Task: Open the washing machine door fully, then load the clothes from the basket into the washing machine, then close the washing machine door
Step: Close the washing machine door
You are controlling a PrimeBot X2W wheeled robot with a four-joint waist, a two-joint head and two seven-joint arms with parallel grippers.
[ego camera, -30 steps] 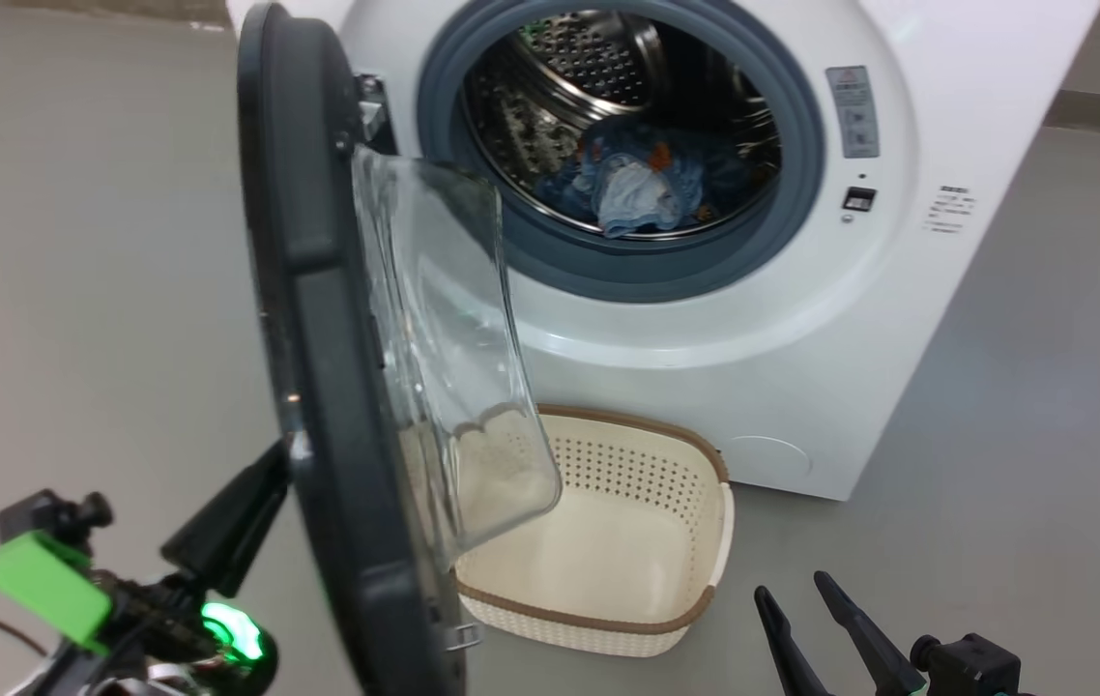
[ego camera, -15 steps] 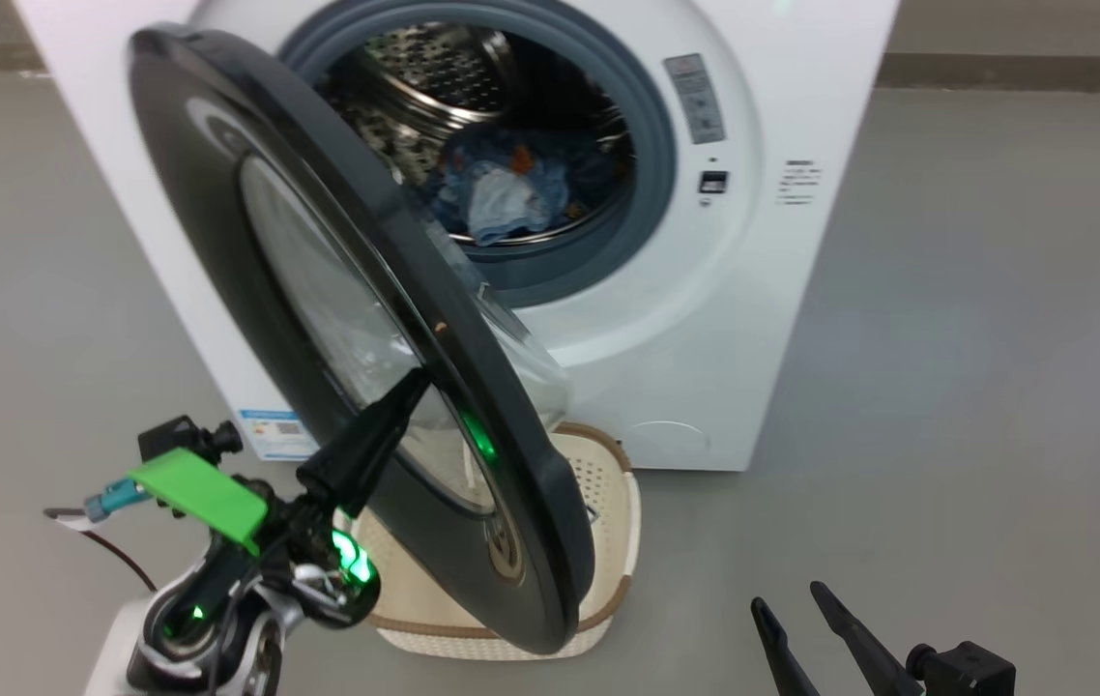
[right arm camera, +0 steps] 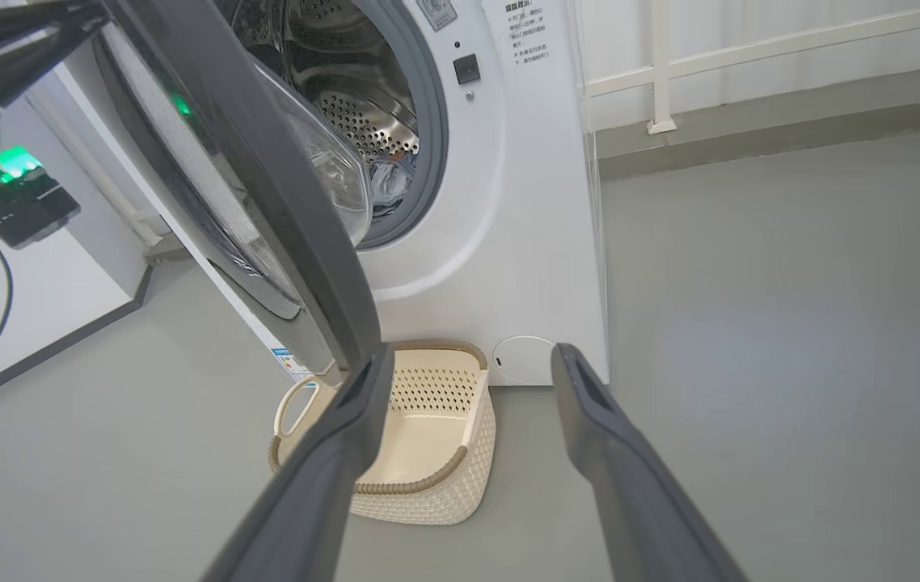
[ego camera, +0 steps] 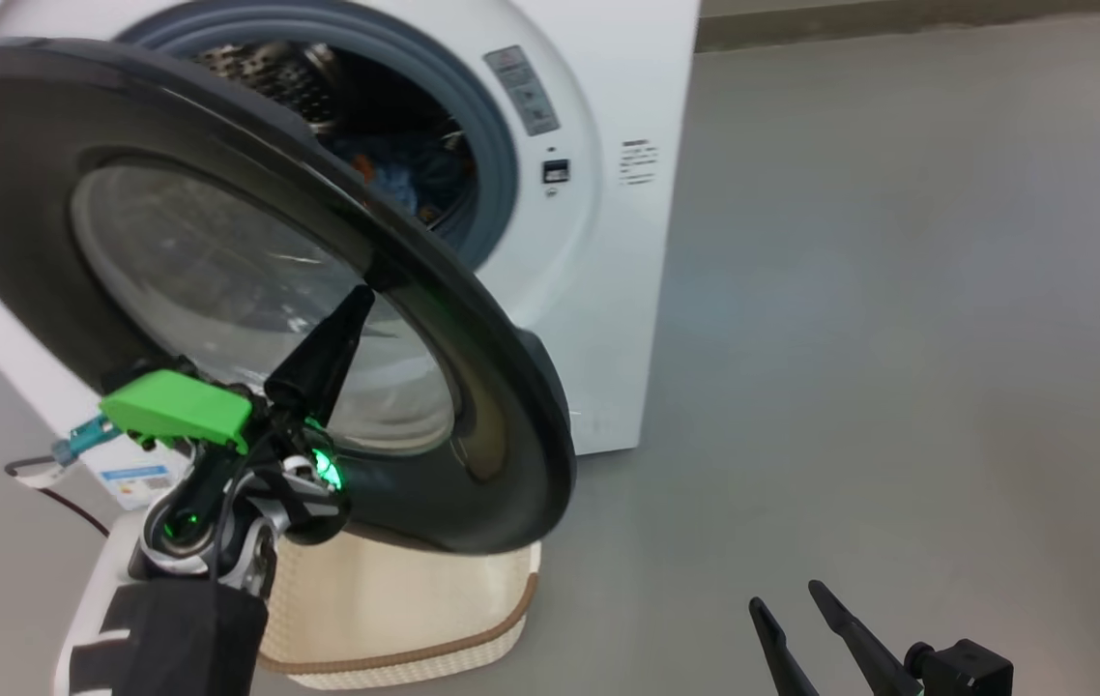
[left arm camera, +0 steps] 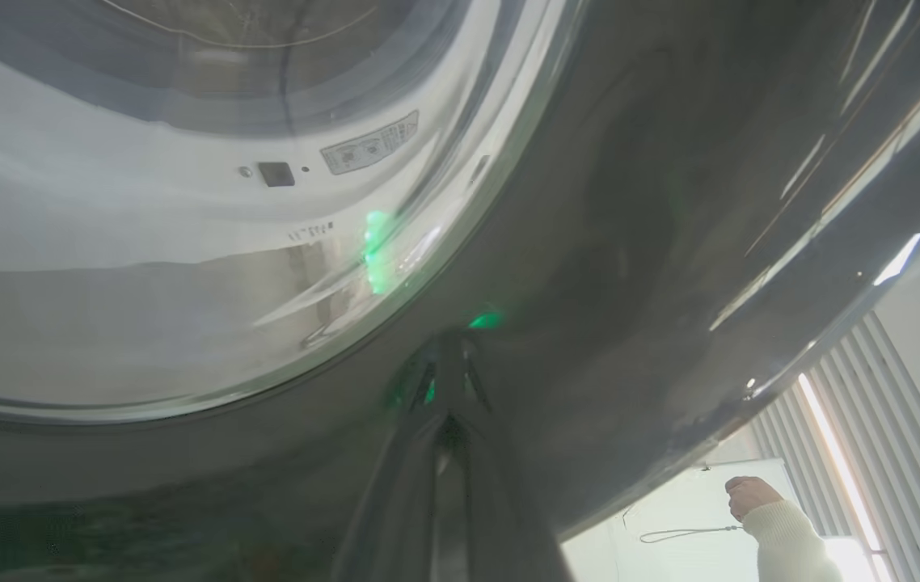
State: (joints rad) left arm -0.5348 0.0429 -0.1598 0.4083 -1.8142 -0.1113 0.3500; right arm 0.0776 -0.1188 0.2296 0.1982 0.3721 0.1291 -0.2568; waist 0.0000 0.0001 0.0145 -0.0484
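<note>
- Grey floor (ego camera: 898, 290), head view: left gripper (ego camera: 361, 295) pinched shut, tip on door (ego camera: 473, 387); clothes (ego camera: 405, 174) inside washer (ego camera: 608, 242), basket (ego camera: 395, 619) under door.
- Left wrist: we'd push on rim (left arm camera: 630, 242), not glass (left arm camera: 185, 242), till it clicks.
- Right wrist: right gripper (right arm camera: 472, 356) wide, holding nothing; we'd park it clear.

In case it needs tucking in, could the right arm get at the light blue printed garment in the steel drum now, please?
Probably not: the round black-rimmed glass door stands half shut before the drum, leaving a narrow gap by the garment, and the right arm's open fingers sit low, away from it.
</note>
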